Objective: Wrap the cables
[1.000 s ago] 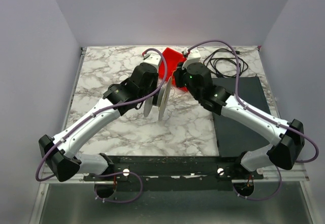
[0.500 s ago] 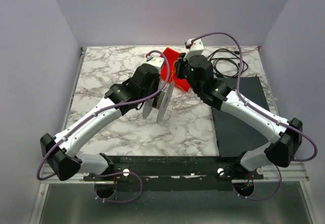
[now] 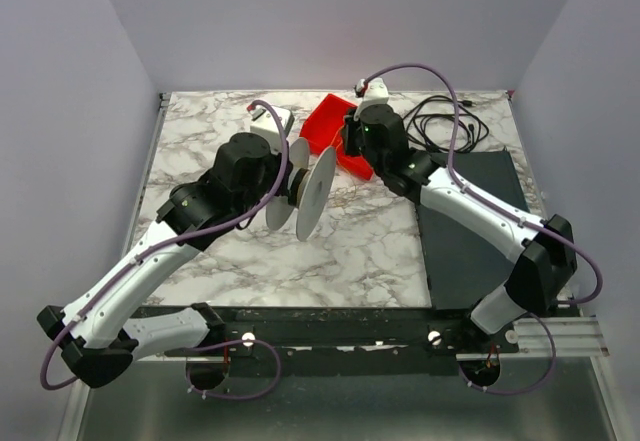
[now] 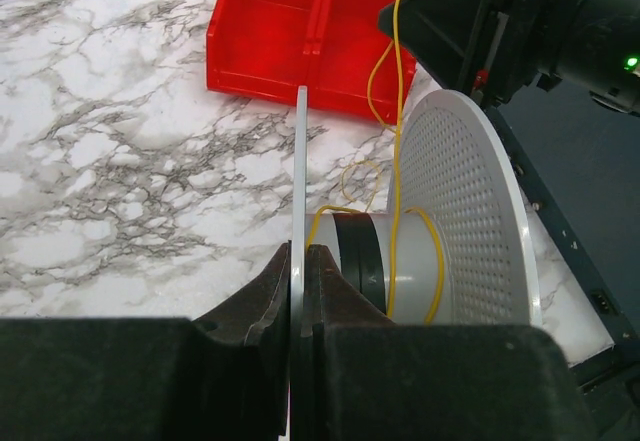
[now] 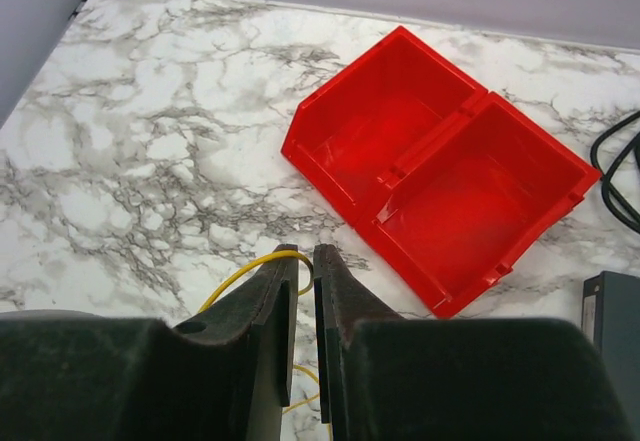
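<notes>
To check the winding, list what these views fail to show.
Top external: yellow wire too thin to trace.
Left wrist: wire's turns under the spool hidden by its hub.
Right wrist: spool hidden by right pincer; black cord cut by right edge.

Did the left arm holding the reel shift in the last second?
Yes. The left arm, gripping the white reel, rose a little.

The wire (image 5: 245,269) passes over one of the right fingers (image 5: 275,301); whether they pinch it cannot be determined. The spool (image 4: 470,211) flange is hidden below the left fingertips (image 4: 265,296). The cord (image 5: 598,161), right of the right fingers, is cut off at the frame edge.
</notes>
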{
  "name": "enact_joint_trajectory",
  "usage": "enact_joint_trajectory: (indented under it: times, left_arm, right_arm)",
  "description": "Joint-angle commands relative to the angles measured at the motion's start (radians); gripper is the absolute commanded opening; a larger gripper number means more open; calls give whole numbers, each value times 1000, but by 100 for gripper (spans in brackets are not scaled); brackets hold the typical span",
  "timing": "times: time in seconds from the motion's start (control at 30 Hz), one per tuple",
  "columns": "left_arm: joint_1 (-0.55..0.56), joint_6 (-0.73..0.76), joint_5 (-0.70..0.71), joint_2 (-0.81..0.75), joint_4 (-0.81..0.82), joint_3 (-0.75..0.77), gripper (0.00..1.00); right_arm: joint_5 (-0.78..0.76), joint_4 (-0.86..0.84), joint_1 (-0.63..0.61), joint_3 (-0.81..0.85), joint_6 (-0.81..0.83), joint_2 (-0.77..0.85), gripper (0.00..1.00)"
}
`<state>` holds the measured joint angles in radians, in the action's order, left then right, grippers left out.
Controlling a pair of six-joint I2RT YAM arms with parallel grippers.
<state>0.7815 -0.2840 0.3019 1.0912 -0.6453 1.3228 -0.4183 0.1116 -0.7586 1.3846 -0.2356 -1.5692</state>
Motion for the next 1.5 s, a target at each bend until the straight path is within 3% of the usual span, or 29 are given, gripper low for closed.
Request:
enact_joint_trajectory:
  times: [0.0,0.33,0.63,0.83,1.3,1.47]
  left_arm:
    - [6,-40,34,-52,42,4,0]
    - [5,-123,62,-67,-7,165,0]
    - [4,-135,55,-28,-42,311,0]
    - [5,-160,88,-23,-33,340,0]
    - [5,-203,146,-18,17,336,0]
    - [4,-242,191,-5,22,343,0]
  right_arm:
    - [173,-16,52,-19,-51,-31,21]
    - [538,-273,90,-201,-163,-41,42]
    - [595,-399,90,-277,-207,-84,64]
    - [495,-400,91,-323,-241,-74,66]
    - [497,-439,90,-410,-291,-99,66]
    - [482,-469,89,-367,-332,-167,59]
